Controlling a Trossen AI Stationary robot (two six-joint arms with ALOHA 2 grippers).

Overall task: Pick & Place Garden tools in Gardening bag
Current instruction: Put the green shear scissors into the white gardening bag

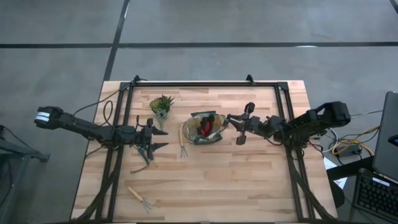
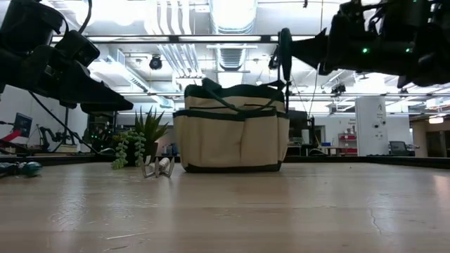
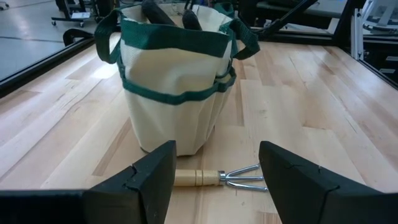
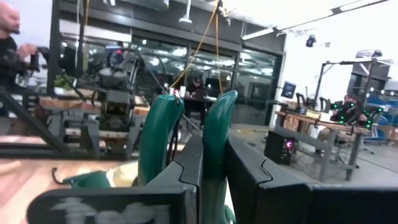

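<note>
While the left gripper hung partly open near a fork, the right gripper pinched the bag's green handle.

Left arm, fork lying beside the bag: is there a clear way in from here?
Probably yes. The left gripper is open, the fork lies bare on the table ahead of its fingers, beside the bag, nothing over it.

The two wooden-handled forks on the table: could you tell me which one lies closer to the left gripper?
The fork lying right beside the gardening bag, just ahead of the open left gripper. The other fork lies far off, near the table's front edge.
</note>
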